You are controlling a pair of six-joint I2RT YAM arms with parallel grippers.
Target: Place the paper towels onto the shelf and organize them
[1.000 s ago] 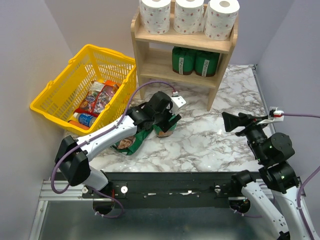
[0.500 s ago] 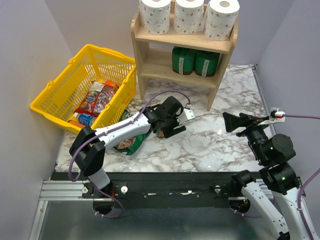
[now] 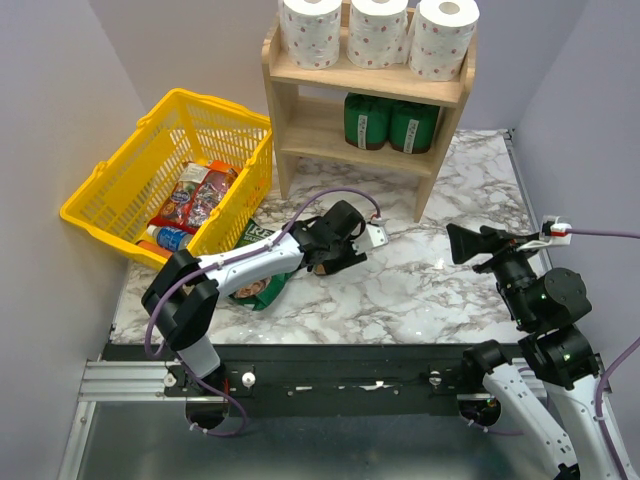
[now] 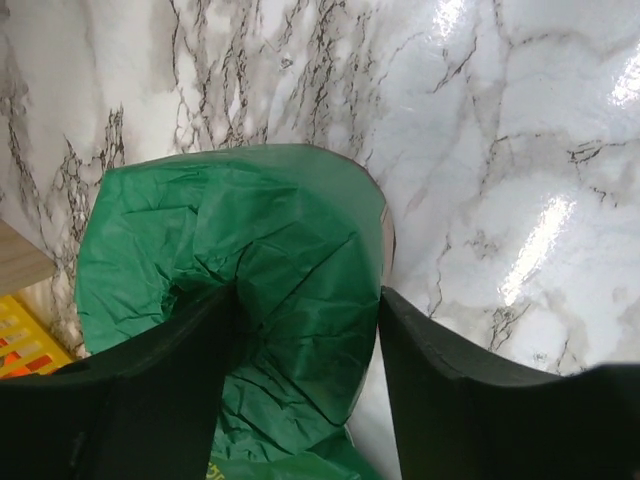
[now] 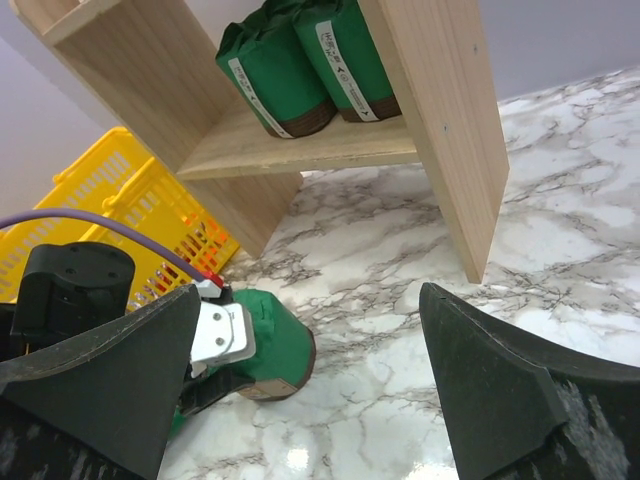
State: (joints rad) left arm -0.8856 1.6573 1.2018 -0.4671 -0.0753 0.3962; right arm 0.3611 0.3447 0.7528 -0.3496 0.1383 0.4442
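Observation:
Three white paper towels [image 3: 310,32] [image 3: 378,32] [image 3: 442,38] with pink dots stand in a row on the top of the wooden shelf [image 3: 365,80]. My left gripper [image 3: 335,252] is low over the marble table in front of the shelf. Its jaws are closing on the sides of a dark green wrapped package [image 4: 270,230], which lies on the table; the package also shows in the right wrist view [image 5: 275,335]. My right gripper [image 3: 462,243] is open and empty, held above the table at the right, pointing toward the shelf [image 5: 440,120].
Two more green packages [image 3: 388,122] stand on the shelf's lower tier. A yellow basket [image 3: 100,195] with snack packs and a bottle sits at the left. A green snack bag [image 3: 258,285] lies on the table under the left arm.
My left gripper has moved down to the green package, which has gone from upright to lying tilted. The right arm has not moved.

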